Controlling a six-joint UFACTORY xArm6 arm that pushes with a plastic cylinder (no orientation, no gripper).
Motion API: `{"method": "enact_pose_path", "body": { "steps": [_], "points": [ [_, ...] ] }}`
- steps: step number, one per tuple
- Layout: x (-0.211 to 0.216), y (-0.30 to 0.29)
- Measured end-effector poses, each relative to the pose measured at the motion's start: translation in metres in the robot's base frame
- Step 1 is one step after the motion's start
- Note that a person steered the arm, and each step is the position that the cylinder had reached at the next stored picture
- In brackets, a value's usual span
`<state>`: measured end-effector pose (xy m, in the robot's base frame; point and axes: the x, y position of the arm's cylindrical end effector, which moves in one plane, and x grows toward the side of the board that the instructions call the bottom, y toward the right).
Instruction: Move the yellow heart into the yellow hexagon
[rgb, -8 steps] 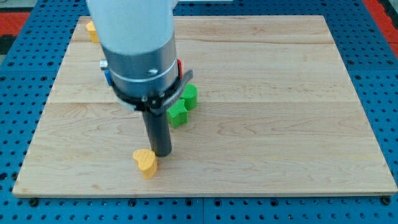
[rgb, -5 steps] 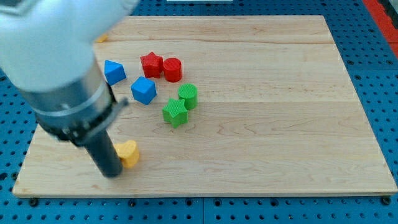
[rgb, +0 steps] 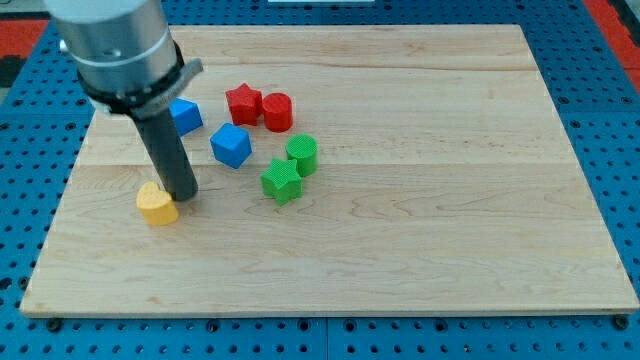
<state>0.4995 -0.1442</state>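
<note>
The yellow heart (rgb: 156, 205) lies on the wooden board (rgb: 420, 180) at the view's left, below the middle. My tip (rgb: 184, 196) touches the board just to the heart's right, against its upper right side. The yellow hexagon does not show; the arm's body covers the board's top left corner where it stood.
A blue block (rgb: 185, 115) and a blue cube (rgb: 230, 146) sit right of the rod. A red star (rgb: 243, 102) and a red cylinder (rgb: 277, 111) lie above them. A green cylinder (rgb: 302, 155) and a green star (rgb: 282, 182) lie near the middle.
The arm swung from the middle to the view's left, then level toward the view's top. The yellow heart has slid left and upward across the board, from the bottom edge toward the left middle.
</note>
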Motion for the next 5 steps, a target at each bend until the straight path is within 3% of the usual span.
{"method": "enact_pose_path", "body": {
  "steps": [1, 2, 3, 5],
  "points": [
    [0.057, 0.017],
    [0.025, -0.03],
    [-0.042, -0.077],
    [-0.109, -0.088]
  ]
}}
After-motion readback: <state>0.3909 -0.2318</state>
